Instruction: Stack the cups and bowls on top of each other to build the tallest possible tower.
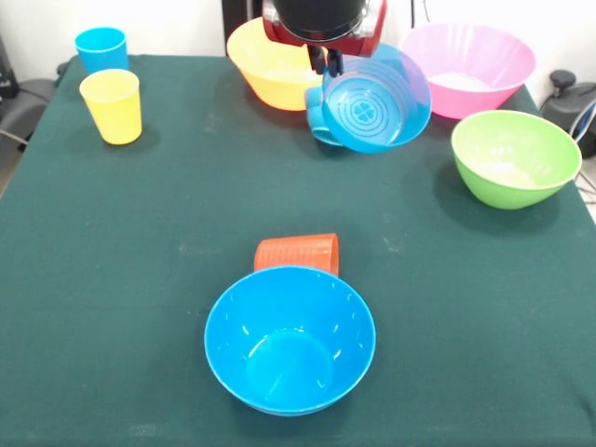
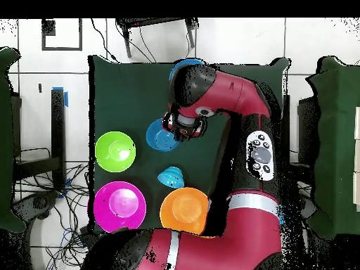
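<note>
Nearest the camera in the front view sits a medium blue bowl, upright on the dark green table, with the orange-red ribbed cup lying on its side just behind it, touching or almost touching its far rim.

Up at the far side, the gripper is clamped on the rim of a small ridged blue bowl, which hangs tilted in the air with its ringed inside facing the camera; the overhead view shows the same bowl beside the wrist. Partly hidden behind it on the table is another small blue bowl. Just behind stand the large yellow-orange bowl and the large pink bowl, each resting separately. A green bowl stands near the pink one, closer to the camera. Well apart, at the other far corner, the yellow cup and the sky-blue cup stand upright side by side.
</note>
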You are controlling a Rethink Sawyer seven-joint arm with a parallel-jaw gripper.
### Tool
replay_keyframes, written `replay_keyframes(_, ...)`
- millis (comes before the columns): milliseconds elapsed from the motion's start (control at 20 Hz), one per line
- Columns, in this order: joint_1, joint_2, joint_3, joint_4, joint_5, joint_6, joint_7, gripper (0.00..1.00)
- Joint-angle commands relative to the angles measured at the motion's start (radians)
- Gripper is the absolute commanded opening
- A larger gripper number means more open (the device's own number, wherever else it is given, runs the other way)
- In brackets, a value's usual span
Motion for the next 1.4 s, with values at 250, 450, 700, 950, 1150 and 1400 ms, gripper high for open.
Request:
replay_keyframes(250,-0.006,0.049,0.070,0.026,0.002,-0.063,0.064,0.00)
replay_keyframes(450,-0.003,0.053,0.072,0.006,0.007,-0.052,0.073,0.00)
replay_keyframes(700,-0.015,0.073,0.078,-0.023,0.009,-0.044,0.067,0.00)
replay_keyframes(950,-0.030,0.186,0.095,-0.214,-0.014,0.011,0.047,0.00)
replay_keyframes(1150,-0.030,0.209,0.093,-0.269,-0.019,0.056,0.036,0.00)
replay_keyframes(1400,-0.028,0.206,0.087,-0.281,-0.015,0.089,0.028,0.00)
